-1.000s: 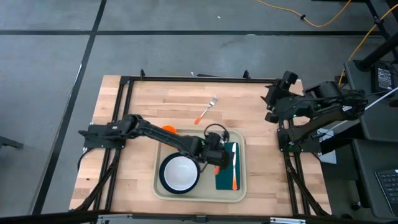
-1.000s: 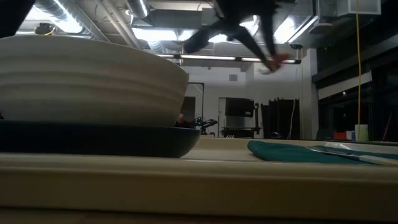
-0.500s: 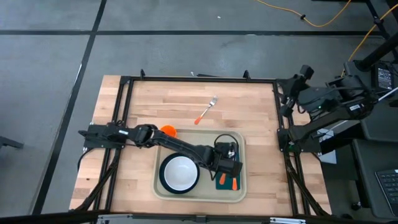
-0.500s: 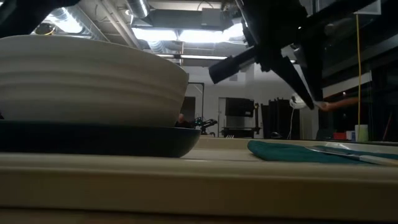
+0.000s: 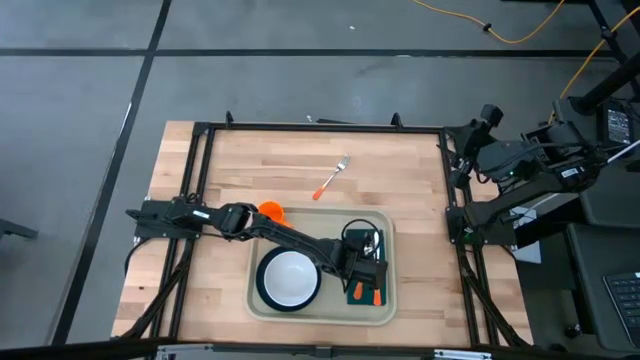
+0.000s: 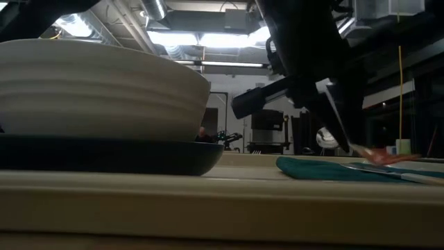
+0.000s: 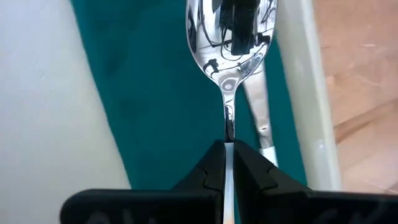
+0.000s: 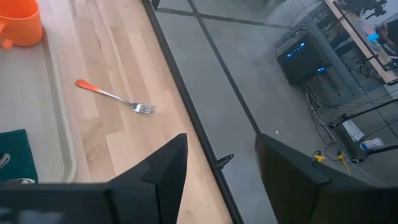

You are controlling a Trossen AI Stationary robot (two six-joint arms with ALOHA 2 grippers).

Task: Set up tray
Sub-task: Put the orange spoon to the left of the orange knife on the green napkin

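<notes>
The beige tray (image 5: 330,306) holds a white bowl (image 5: 290,276) on a dark plate (image 6: 104,157) and a dark green napkin (image 7: 155,87). A knife (image 7: 261,127) with an orange handle (image 5: 376,295) lies on the napkin. My left gripper (image 5: 365,268) hovers low over the napkin, shut on an orange-handled spoon (image 7: 231,37). My right gripper (image 8: 221,140) is open and waits beyond the table's right edge (image 5: 470,152). An orange-handled fork (image 5: 331,178) rests on the wood beyond the tray's far rim, and an orange cup stands on the tray at its far left corner. My left gripper pinches the spoon where its thin metal neck (image 7: 229,127) meets the handle, between its two fingertips (image 7: 214,163). The fingers slant down from above and the spoon runs along their gap. The spoon is tilted, its bowl (image 6: 326,139) higher than its orange handle (image 6: 385,155) near the napkin.
The left arm stretches across the tray over the bowl. Bare wood lies left of the tray and along the far side around the fork. A black frame (image 5: 300,128) runs along the table's edges. A yellow cable (image 5: 520,35) lies on the floor.
My left gripper moved with the spoon from the tray's middle toward its right near corner, turned, and came down low over the napkin. My right arm drew back from the table's right far corner to beyond the right edge.
</notes>
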